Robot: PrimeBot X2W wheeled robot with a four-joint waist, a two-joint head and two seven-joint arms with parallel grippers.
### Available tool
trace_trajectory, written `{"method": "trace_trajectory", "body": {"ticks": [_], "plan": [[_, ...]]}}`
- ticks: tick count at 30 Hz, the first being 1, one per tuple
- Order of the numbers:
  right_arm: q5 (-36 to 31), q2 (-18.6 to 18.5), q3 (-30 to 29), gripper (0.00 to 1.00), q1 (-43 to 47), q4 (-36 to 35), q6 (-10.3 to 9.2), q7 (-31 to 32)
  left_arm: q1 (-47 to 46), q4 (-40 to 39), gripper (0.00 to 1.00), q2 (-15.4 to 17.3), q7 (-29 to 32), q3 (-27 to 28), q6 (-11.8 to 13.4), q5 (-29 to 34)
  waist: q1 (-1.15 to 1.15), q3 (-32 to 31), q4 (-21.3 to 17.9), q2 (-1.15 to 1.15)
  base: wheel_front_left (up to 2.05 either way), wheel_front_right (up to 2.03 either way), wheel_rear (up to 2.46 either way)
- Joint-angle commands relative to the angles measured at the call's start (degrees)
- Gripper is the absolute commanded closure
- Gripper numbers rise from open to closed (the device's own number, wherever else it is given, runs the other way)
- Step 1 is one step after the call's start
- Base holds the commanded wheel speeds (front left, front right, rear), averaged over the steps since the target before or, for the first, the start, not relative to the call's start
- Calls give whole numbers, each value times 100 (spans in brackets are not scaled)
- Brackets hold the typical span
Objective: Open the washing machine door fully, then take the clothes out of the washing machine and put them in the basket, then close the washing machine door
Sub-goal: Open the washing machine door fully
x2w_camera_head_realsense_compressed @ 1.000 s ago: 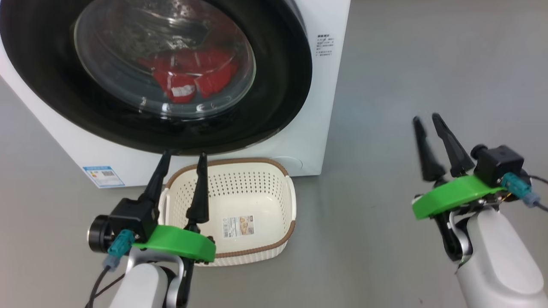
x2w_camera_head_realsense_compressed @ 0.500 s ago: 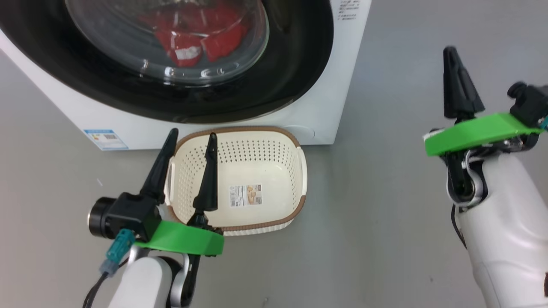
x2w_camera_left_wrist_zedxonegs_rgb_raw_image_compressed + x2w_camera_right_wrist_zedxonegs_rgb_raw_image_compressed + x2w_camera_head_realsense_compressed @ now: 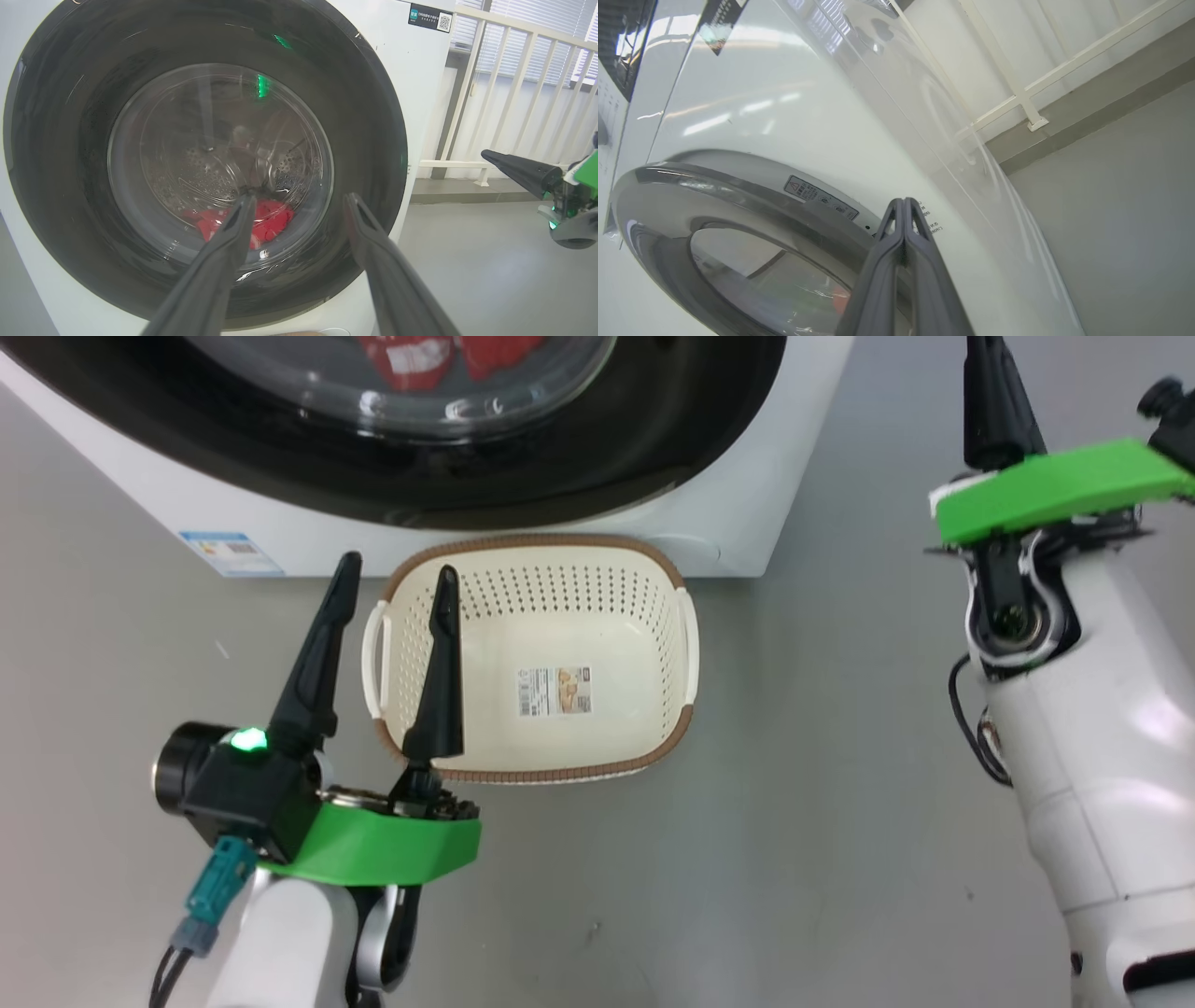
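Washing machine door (image 3: 369, 140) shut; its right rim lies forward-left of the right gripper (image 3: 903, 203), clenched empty and likely nearer, left gripper (image 3: 399, 567) spread empty facing the glass (image 3: 187, 140).

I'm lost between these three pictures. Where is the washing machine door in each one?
Head view: the washing machine door curves along the top edge, above the basket.
Left wrist view: the door takes up the left and centre, face-on.
Right wrist view: the door sits lower left, seen at a slant.
Shared landmark: the red clothes behind its glass.
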Motion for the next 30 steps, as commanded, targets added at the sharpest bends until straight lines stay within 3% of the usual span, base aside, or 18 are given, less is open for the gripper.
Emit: {"method": "trace_trajectory", "body": {"ticks": [1, 6, 14, 30], "plan": [[350, 69, 94, 100, -277, -83, 3, 140, -171, -200, 0, 93, -28, 206, -8, 89, 0, 253, 91, 0, 0, 0, 0], [1359, 69, 117, 100, -669, -36, 3, 852, -214, -267, 0, 92, -28, 211, -22, 92, 0, 468, 133, 0, 0, 0, 0], [2292, -19, -7, 100, -1133, 29, 3, 2098, -257, -271, 0, 91, -28, 219, -42, 86, 0, 657, 200, 0, 0, 0, 0], [2741, -166, -93, 100, -2011, 556, 3, 3426, -337, -321, 0, 90, -28, 84, -1, 14, 0, 1015, 393, 0, 0, 0, 0]]}}
